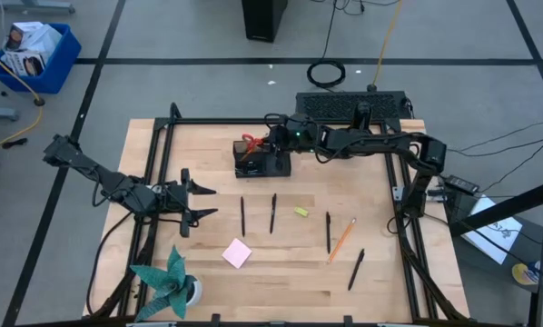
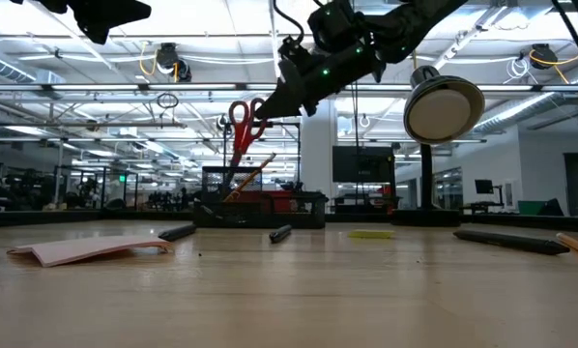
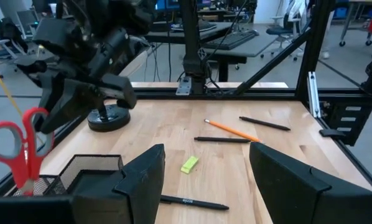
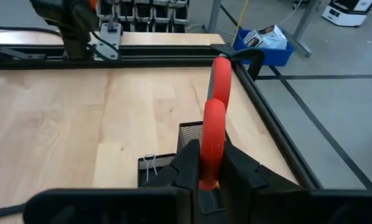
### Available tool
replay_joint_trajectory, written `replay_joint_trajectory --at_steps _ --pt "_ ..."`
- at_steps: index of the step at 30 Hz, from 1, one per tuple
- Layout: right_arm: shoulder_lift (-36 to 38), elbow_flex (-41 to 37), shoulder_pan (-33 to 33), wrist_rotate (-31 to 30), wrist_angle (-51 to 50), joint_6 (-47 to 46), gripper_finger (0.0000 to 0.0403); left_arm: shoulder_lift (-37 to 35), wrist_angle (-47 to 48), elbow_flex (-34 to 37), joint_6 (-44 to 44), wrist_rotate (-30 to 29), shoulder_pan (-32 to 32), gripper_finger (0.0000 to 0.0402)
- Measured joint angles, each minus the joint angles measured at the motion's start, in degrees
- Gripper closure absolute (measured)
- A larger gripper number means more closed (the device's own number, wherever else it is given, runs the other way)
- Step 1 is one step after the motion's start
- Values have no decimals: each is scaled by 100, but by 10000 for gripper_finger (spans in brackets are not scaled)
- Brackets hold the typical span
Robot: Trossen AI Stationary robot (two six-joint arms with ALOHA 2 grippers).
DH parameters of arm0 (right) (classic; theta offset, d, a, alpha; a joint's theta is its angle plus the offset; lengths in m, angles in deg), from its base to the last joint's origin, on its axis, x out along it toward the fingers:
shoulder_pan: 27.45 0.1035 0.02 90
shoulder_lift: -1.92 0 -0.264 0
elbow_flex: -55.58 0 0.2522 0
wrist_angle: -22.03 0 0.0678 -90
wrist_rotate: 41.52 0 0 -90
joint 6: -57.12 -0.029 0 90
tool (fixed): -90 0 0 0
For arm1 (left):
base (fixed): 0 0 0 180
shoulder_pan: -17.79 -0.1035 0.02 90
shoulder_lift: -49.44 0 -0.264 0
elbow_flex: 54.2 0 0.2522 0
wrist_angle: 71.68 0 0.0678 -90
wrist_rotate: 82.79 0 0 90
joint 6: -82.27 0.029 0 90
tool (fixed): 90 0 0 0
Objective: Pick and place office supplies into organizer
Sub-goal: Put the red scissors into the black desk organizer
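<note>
Overhead, the right pincer (image 1: 273,143) sits at the far side of the desk (image 1: 281,272), directly above the organizer (image 1: 262,162), a small black mesh box with a taller cup part and a lower tray part. Its fingers are clamped on the scissors (image 1: 249,145), whose red loop handles stand up above the cup section while the blades point down into it. In the low view the scissors (image 2: 241,135) stand nearly upright over the organizer (image 2: 260,205), with an orange pencil (image 2: 245,179) leaning out of it. The right wrist view shows the red handle (image 4: 214,134) squeezed between the two dark fingers, with the mesh cup just beneath and a wire clip (image 4: 150,165) lying in the tray part.

The left pincer (image 1: 199,202) waits at the left side of the desk, its fingers apart and holding nothing.

Loose supplies lie across the middle of the desk: two black pens (image 1: 242,216) side by side, a small yellow piece (image 1: 301,213), another black pen (image 1: 328,232) beside a second orange pencil (image 1: 342,241), a black marker (image 1: 356,269) nearer the front edge, and a pink sticky-note pad (image 1: 237,253). A teal paper plant (image 1: 170,283) stands at the front left corner.
</note>
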Motion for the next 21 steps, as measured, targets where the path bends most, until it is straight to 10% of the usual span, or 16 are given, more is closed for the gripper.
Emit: replay_joint_trajectory --at_steps 21 --pt "2 -5 -58 299 314 21 315 2 90 0 -29 -7 -63 163"
